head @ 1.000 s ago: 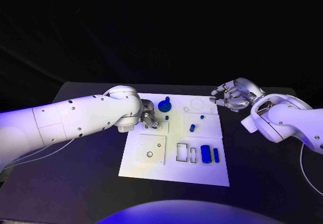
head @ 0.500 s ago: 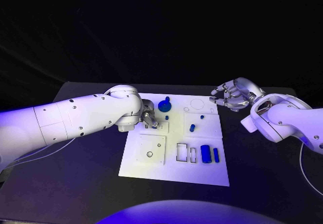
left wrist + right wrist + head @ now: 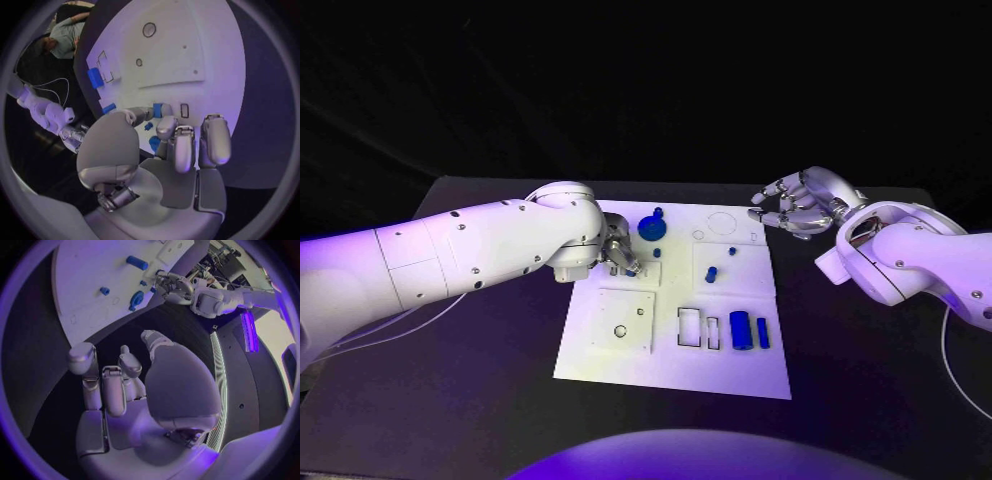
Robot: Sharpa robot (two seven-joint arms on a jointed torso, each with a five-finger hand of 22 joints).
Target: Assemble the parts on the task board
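The white task board (image 3: 610, 355) lies mid-table. My left hand (image 3: 620, 253) hovers low over its far left part and pinches a small blue part (image 3: 157, 110) between thumb and a finger, beside a narrow rectangular slot (image 3: 184, 110). A round blue part (image 3: 652, 228) stands just past the hand. Small blue pegs (image 3: 713, 273) sit mid-board. Two blue cylinders (image 3: 740, 330) lie near the right edge, beside empty rectangular slots (image 3: 691, 327). My right hand (image 3: 798, 207) hangs above the board's far right corner with its fingers loosely curved and nothing in them.
A square inset plate with two small holes (image 3: 626, 320) takes up the board's near left. The black table (image 3: 459, 380) has bare room on both sides of the board. My left forearm (image 3: 473, 250) reaches in over the table's left side.
My left hand's fingers have stayed where they were. The right hand and the loose parts have stayed put.
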